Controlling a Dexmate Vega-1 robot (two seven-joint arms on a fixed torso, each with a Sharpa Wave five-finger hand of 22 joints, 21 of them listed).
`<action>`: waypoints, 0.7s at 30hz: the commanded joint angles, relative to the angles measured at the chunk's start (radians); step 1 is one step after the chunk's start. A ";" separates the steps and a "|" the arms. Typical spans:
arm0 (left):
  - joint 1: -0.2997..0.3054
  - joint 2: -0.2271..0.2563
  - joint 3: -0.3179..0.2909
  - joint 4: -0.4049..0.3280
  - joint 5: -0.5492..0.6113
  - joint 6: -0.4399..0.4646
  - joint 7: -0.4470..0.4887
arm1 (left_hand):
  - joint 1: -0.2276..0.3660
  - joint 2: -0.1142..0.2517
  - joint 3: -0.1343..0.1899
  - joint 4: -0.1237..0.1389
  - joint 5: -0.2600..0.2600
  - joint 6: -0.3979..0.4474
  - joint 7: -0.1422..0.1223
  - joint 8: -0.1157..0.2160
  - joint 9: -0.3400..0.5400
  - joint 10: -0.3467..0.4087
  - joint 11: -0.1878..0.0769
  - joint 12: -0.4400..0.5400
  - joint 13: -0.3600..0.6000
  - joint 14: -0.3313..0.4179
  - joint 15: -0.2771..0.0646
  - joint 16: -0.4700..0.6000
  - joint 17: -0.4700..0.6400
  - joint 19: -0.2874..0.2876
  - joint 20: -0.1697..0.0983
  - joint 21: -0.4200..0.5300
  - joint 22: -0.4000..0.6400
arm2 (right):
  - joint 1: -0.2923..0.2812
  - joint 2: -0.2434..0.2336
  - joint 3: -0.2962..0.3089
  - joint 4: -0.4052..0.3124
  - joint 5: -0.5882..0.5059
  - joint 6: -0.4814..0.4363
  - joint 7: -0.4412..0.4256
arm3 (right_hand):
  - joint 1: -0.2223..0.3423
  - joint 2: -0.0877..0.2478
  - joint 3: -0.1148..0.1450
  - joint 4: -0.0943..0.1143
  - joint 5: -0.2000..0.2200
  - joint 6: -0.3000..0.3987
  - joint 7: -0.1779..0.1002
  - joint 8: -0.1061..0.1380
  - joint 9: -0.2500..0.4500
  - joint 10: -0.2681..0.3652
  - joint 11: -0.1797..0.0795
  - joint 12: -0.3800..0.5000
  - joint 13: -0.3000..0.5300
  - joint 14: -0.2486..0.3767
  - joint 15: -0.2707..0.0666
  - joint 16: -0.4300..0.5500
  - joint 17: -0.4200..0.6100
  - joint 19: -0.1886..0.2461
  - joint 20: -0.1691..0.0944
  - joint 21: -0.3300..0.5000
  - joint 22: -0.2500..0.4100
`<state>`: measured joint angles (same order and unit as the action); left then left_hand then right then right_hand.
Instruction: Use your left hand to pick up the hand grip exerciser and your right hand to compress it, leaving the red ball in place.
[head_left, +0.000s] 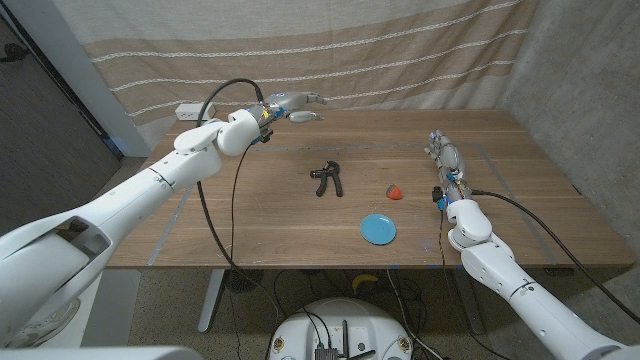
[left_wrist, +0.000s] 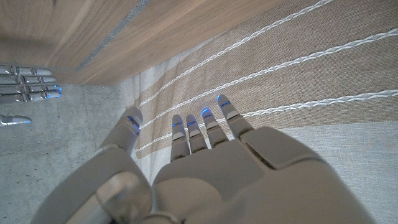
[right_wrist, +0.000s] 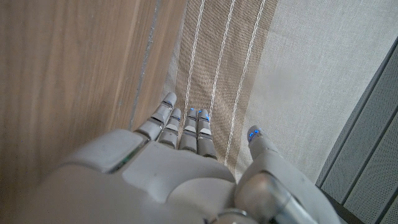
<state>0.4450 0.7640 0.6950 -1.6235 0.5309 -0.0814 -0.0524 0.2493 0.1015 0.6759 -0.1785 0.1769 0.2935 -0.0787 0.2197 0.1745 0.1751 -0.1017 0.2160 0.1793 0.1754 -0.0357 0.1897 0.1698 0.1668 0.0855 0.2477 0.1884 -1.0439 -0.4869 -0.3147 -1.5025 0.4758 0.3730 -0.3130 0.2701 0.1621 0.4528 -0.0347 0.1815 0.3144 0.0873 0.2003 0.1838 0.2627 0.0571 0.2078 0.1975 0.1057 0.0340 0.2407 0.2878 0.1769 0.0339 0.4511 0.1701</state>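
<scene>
A black hand grip exerciser (head_left: 327, 178) lies on the wooden table (head_left: 250, 215) near its middle. A small red ball (head_left: 395, 191) sits a little to its right. My left hand (head_left: 296, 105) hovers over the far left part of the table, fingers stretched out and empty, well behind the exerciser. In the left wrist view my left hand (left_wrist: 199, 162) shows straight fingers apart. My right hand (head_left: 445, 155) stands at the right side of the table, fingers extended, holding nothing, right of the ball. In the right wrist view my right hand (right_wrist: 186, 155) has its fingers straight.
A blue round disc (head_left: 378, 229) lies near the front edge, in front of the ball. A striped beige curtain (head_left: 300, 50) hangs behind the table. A white power strip (head_left: 190, 111) sits at the far left corner. My right hand's fingers (left_wrist: 25, 84) show in the left wrist view.
</scene>
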 joint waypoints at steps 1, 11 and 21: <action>-0.026 0.003 0.018 -0.024 0.069 0.016 -0.098 | 0.016 -0.001 0.000 -0.003 -0.001 0.014 0.001 0.008 0.005 0.015 -0.002 0.007 0.006 0.010 -0.023 0.005 0.006 0.008 -0.003 -0.002 0.005 | -0.007 0.002 0.001 -0.005 -0.001 0.001 -0.001 | 0.005 0.000 -0.001 -0.007 0.001 0.008 -0.002 0.009 0.003 0.011 -0.001 0.007 0.005 0.014 0.001 0.004 0.002 0.007 0.003 -0.002 0.002; -0.040 0.001 0.038 -0.049 0.132 0.044 -0.153 | 0.036 -0.010 0.000 -0.010 0.001 0.047 -0.003 0.017 0.005 0.032 -0.005 0.006 0.006 0.017 -0.030 0.004 0.005 0.016 -0.008 -0.002 0.004 | -0.021 -0.003 0.004 -0.021 -0.005 0.005 -0.003 | 0.004 0.000 0.000 -0.009 0.001 0.014 -0.001 0.010 0.003 0.013 0.000 0.006 0.005 0.015 0.004 0.006 0.002 0.010 0.004 -0.006 0.002; -0.048 -0.003 0.052 -0.059 0.176 0.065 -0.193 | 0.059 -0.022 0.001 -0.016 0.002 0.070 -0.008 0.023 0.005 0.038 -0.009 0.003 0.006 0.023 -0.035 0.004 0.005 0.022 -0.014 -0.002 0.003 | -0.043 -0.008 0.009 -0.049 -0.015 0.003 -0.018 | 0.004 0.001 0.000 -0.011 0.001 0.021 -0.001 0.010 0.004 0.015 0.003 0.006 0.006 0.015 0.003 0.007 0.002 0.012 0.004 -0.009 0.003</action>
<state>0.4072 0.7646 0.7321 -1.6677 0.6552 -0.0426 -0.1959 0.2947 0.0823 0.6751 -0.1859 0.1769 0.3496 -0.0868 0.2363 0.1745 0.2040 -0.1092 0.2160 0.1843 0.1899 -0.0396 0.1898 0.1698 0.1810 0.0713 0.2478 0.1883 -1.0674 -0.4898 -0.3101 -1.5281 0.4696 0.3749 -0.3197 0.2701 0.1621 0.4515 -0.0414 0.1815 0.3270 0.0892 0.2003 0.1837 0.2662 0.0607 0.2078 0.1975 0.1110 0.0395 0.2406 0.2879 0.1840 0.0411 0.4435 0.1700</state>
